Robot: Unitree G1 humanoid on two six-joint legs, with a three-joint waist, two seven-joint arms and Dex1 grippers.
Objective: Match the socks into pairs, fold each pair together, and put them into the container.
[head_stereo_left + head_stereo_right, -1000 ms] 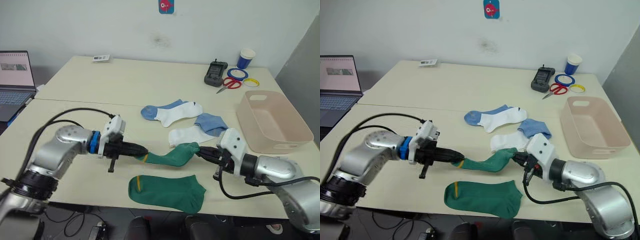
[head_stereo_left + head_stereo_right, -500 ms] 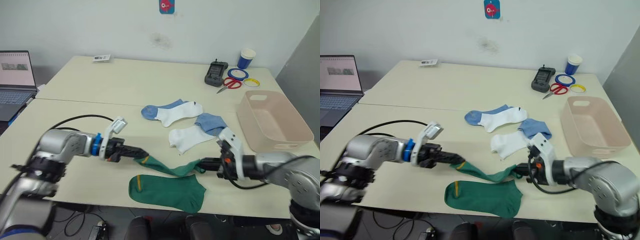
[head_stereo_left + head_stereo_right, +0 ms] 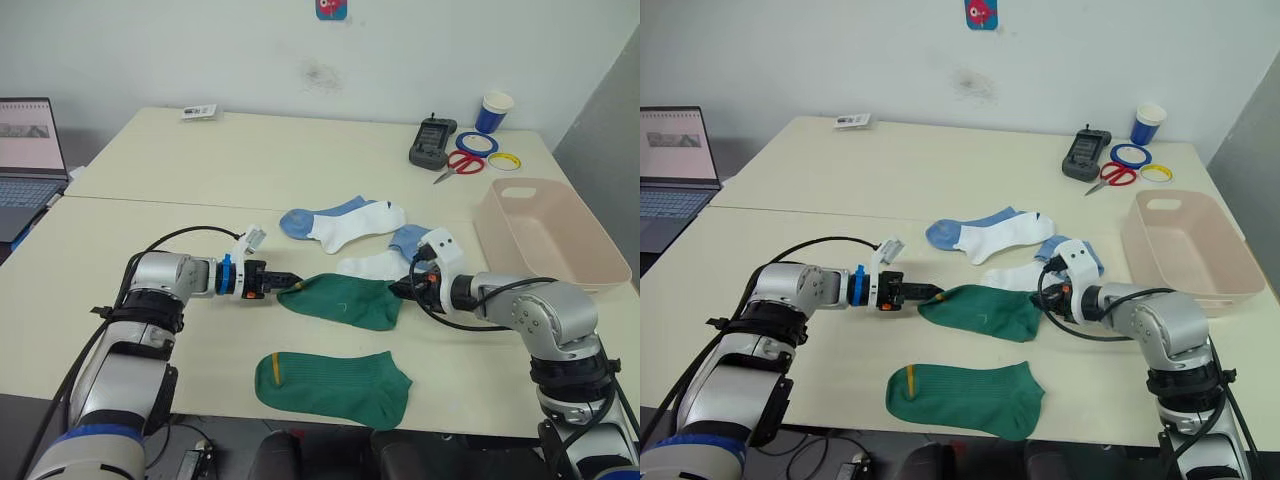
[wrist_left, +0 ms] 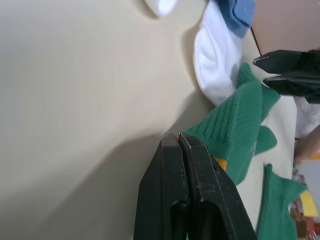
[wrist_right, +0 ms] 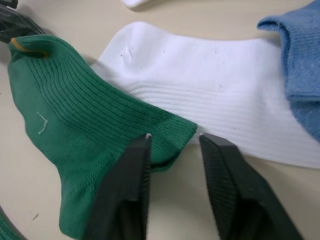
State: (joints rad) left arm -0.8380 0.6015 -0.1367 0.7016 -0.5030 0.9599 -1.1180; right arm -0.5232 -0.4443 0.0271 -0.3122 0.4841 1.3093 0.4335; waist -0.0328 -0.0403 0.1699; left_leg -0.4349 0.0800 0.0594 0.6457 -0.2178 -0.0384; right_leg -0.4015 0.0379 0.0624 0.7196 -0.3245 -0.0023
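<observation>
One dark green sock (image 3: 345,300) lies flat on the table between my two grippers. My left gripper (image 3: 295,283) is shut on its left edge, near a yellow mark (image 4: 220,162). My right gripper (image 3: 398,290) is open, its fingers (image 5: 135,165) standing on either side of the sock's right end (image 5: 170,135) without pinching it. A second green sock (image 3: 335,385) lies flat near the table's front edge. Two white socks, each with a light-blue sock, lie behind, one (image 3: 345,222) further back and one (image 3: 385,262) touching the held green sock. The pink container (image 3: 550,245) stands at the right, with nothing visible inside.
At the back right stand a black device (image 3: 431,143), red scissors (image 3: 460,165), tape rolls (image 3: 478,143) and a blue-and-white paper cup (image 3: 493,112). A laptop (image 3: 25,150) sits at the far left, and a small card (image 3: 200,112) lies at the back.
The green sock that hung stretched between both grippers over the front sock has moved back and now lies flat beside a white sock. My right gripper has opened.
</observation>
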